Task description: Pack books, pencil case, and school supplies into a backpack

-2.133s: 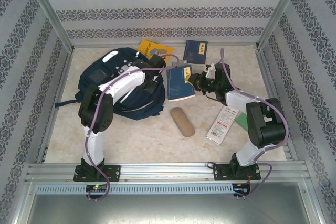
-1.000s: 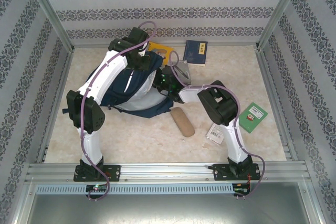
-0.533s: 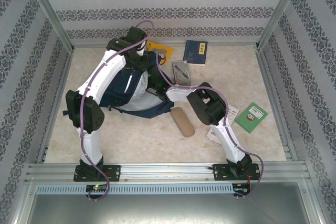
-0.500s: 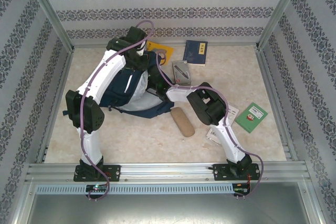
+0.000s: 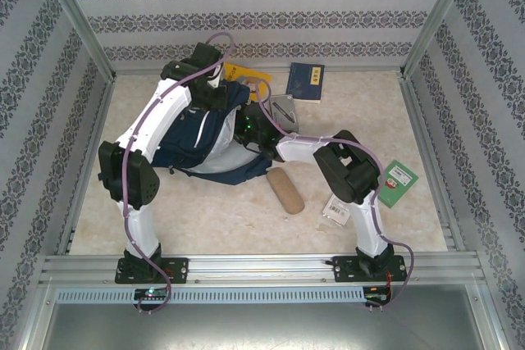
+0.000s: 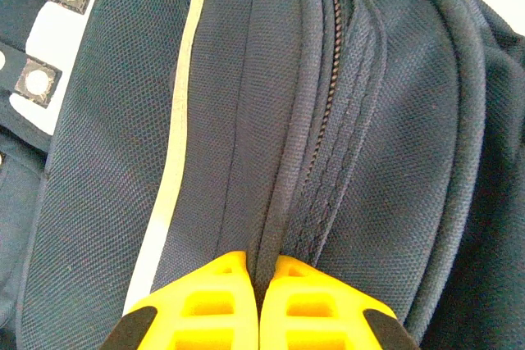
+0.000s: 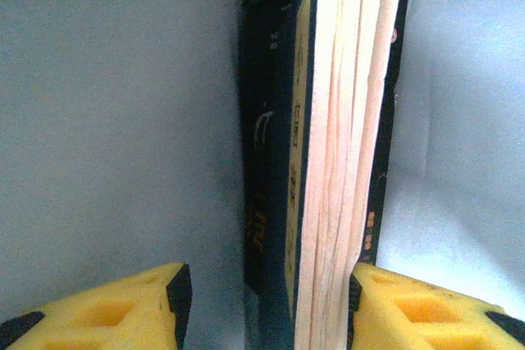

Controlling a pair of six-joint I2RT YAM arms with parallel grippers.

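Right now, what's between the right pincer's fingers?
A navy book, edge-on with pages showing, stands between the right pincer's open fingers, with a gap on one side; right wrist view.

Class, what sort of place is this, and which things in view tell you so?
Probably a robot test booth, not a classroom: an aluminium frame encloses a table, patterned panels serve as walls, and a left arm and right arm, bolted to the near rail, work at a backpack.

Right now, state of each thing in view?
left gripper: shut on backpack.
right gripper: open, inside backpack.
backpack: open.
book in backpack: on edge, not gripped.
yellow book: on table.
blue book: on table.
grey box: on table.
pencil case: on table.
white packet: on table.
green item: on table.
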